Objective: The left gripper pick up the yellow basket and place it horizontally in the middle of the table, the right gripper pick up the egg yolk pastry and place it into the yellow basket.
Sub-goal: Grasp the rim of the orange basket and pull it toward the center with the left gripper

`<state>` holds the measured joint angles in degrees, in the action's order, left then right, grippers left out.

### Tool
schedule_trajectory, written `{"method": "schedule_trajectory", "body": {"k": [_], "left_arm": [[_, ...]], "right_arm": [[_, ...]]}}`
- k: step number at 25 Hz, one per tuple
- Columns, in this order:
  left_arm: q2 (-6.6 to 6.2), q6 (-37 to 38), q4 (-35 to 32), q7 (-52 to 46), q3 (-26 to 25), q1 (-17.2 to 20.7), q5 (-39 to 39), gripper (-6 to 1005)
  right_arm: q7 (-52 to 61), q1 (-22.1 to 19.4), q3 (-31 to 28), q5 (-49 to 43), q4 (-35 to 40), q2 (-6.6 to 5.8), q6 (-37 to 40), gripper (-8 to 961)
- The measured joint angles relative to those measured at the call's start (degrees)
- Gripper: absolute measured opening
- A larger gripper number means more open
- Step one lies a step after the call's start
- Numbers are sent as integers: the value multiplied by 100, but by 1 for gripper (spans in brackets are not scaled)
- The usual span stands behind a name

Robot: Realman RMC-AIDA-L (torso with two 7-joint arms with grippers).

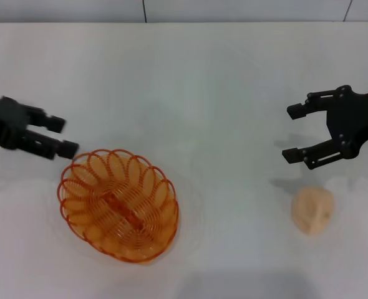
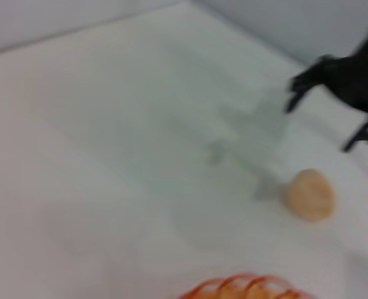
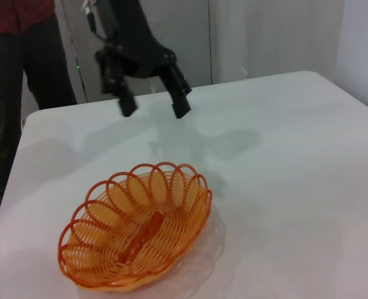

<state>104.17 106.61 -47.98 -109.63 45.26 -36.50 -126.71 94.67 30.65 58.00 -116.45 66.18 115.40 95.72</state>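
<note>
Both grippers hover, jaws spread, holding nothing.

The left gripper hangs just beside the yellow basket (apparently not touching); the right gripper hangs above the egg yolk pastry on the table.

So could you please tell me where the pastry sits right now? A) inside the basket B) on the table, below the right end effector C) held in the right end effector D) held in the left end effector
B: the pastry lies on the table, apart from the open right end effector and far from the empty basket.
</note>
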Motion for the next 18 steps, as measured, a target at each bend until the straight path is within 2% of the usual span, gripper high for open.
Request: {"method": "schedule_trajectory", "body": {"k": [3, 7, 14, 18], "left_arm": [[-88, -56, -53, -620, -1, -252, -543, 890], [-98, -103, -107, -1251, 1, -570, -1287, 889], [53, -202, -81, -1939, 193, -1079, -2328, 889], [234, -275, -56, -2085, 666, -1230, -2664, 889]], "right_arm": [[-1, -5, 0, 82, 0, 0, -1, 873], [-1, -20, 0, 252, 0, 0, -1, 873], [-1, -49, 0, 348, 0, 0, -10, 872], [22, -47, 0, 369, 0, 0, -14, 872]]}}
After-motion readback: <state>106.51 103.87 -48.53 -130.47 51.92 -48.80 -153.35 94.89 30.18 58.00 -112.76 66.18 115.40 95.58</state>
